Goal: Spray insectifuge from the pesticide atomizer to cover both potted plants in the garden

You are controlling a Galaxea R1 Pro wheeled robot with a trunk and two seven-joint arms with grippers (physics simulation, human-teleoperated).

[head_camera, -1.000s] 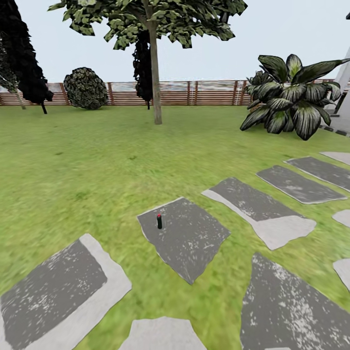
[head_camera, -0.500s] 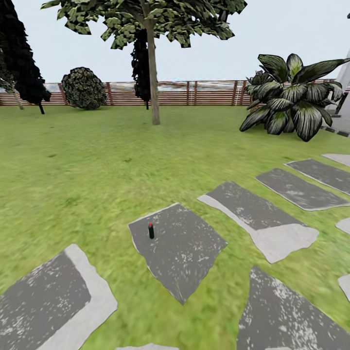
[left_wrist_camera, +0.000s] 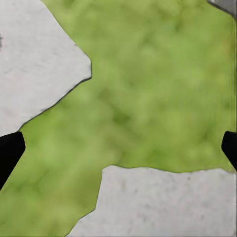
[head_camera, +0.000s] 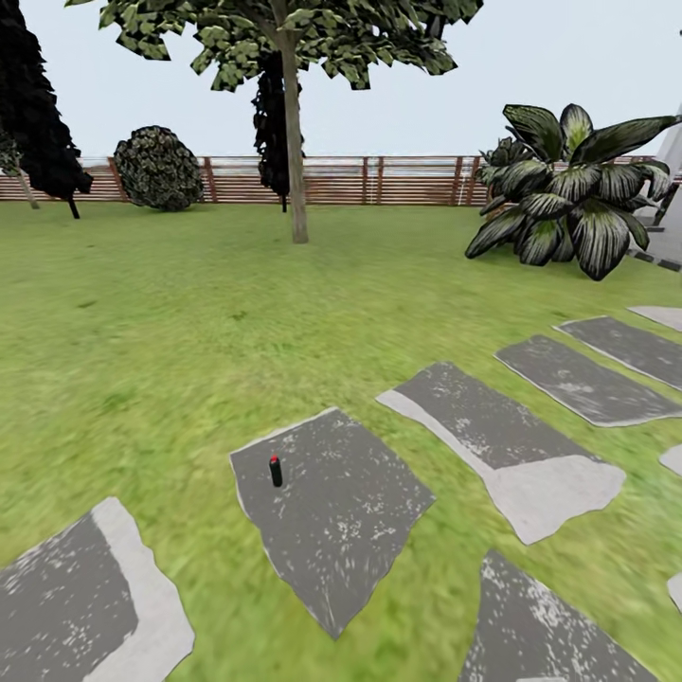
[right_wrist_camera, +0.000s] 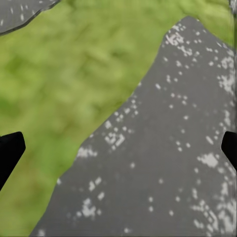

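The pesticide atomizer [head_camera: 275, 470], a small slim dark bottle with a red top, stands upright on a dark grey paving slab [head_camera: 332, 521] in the lawn, ahead and slightly left in the head view. The potted plants are in view at the right. My left gripper [left_wrist_camera: 118, 148] is open, its black fingertips [left_wrist_camera: 9, 150] far apart over grass and pale stone, holding nothing. My right gripper [right_wrist_camera: 118, 148] is also open, with its fingertips [right_wrist_camera: 10, 148] spread above a speckled dark slab [right_wrist_camera: 163, 158] and grass.
Several flat stepping stones [head_camera: 530, 445] lie across the lawn to the right and near me. A tree trunk [head_camera: 294, 152] stands mid-lawn, a large broad-leaved plant [head_camera: 568, 189] at the right, a round bush [head_camera: 156, 169] and a brown slat fence [head_camera: 379, 180] at the back.
The whole head view has shifted, so the camera has moved: the bottle and its slab now sit lower and further left in the picture. Nothing was grasped.
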